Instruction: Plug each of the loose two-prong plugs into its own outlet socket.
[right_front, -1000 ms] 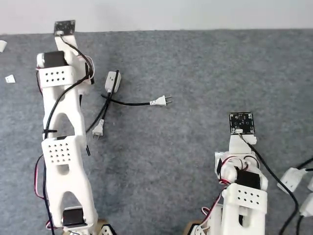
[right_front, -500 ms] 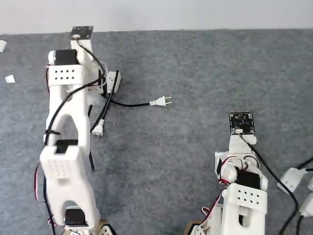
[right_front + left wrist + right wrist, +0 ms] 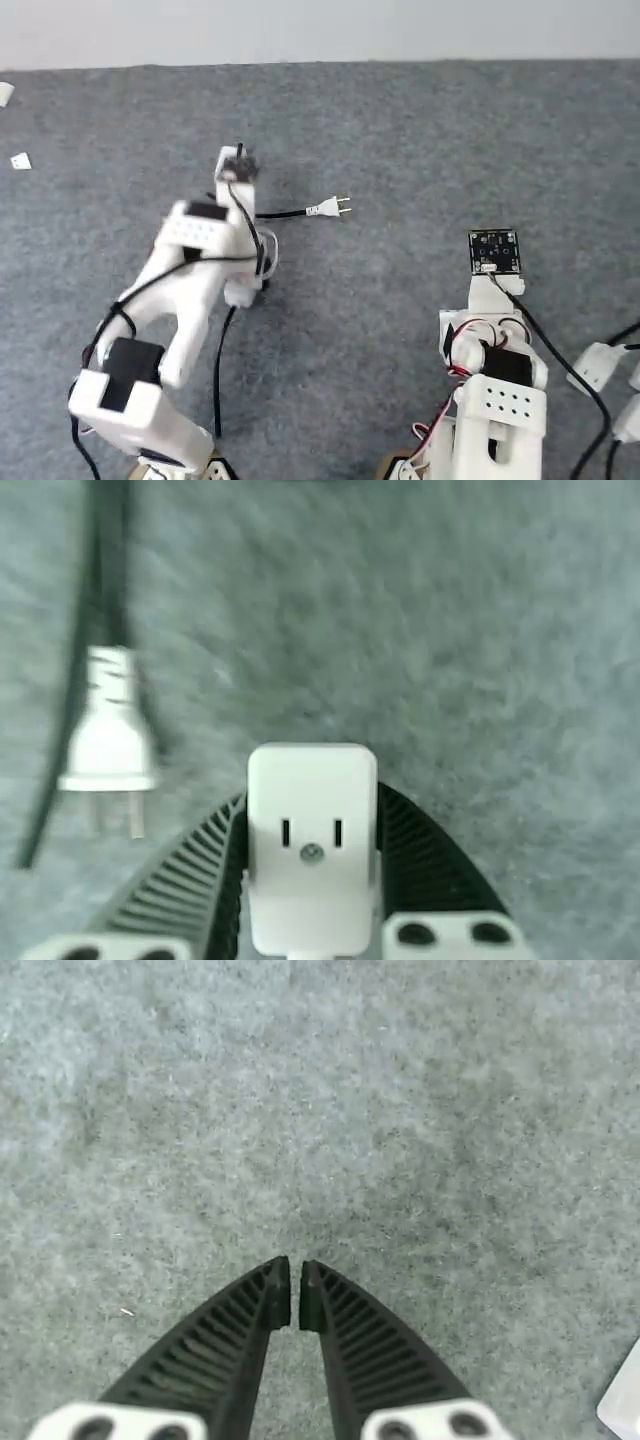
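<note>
**Count of things on the grey table**

Two white robot arms stand at the near edge of the table (image 3: 420, 130): the left arm (image 3: 180, 290) and the right arm (image 3: 495, 390). Each ends in one gripper, so there are two: the left gripper (image 3: 312, 798) and the right gripper (image 3: 295, 1265), each with two black ribbed jaws.

Two white outlet sockets show, one with its face bearing two slots and one round hole.

One two-prong plug (image 3: 328, 208) lies toward the table's middle. The left wrist view shows one white plug (image 3: 108, 750); whether it is the same one cannot be told.

Three white blocks (image 3: 598, 366) on black cords lie at the right edge. Two small white scraps (image 3: 20, 160) lie near the far left corner.
</note>
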Motion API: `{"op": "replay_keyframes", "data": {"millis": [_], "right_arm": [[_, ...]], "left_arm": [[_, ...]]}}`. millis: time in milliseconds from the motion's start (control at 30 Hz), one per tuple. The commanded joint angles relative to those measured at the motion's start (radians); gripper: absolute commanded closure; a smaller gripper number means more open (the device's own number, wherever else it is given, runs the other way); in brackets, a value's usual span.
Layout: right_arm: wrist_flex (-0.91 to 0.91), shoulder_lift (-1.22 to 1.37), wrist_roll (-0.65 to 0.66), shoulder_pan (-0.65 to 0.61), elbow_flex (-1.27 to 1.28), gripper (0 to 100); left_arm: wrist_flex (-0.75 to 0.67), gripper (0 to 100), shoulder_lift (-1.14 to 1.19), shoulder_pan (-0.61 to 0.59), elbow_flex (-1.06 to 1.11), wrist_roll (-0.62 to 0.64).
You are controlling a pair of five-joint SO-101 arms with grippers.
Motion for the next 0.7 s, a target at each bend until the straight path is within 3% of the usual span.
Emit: {"op": "replay_keyframes", "data": {"millis": [0,167,400,667], "right_arm": [[-0.013,-0.015,0.014,-0.004,-0.009,97.6],[-0.012,-0.015,0.014,-0.004,-0.009,97.6],[-0.013,-0.015,0.014,-0.002,-0.008,97.6],[-0.016,-0.015,0.014,-0.004,-0.006,97.6]], "left_arm": [[-0.054,99,-0.068,0.046,0.081,0.009],[-0.064,96,-0.064,0.064,0.137,0.006],[-0.078,82,-0.135,0.069,0.182,-0.006],[-0.015,81,-0.448,0.069,0.321,-0.055]]}}
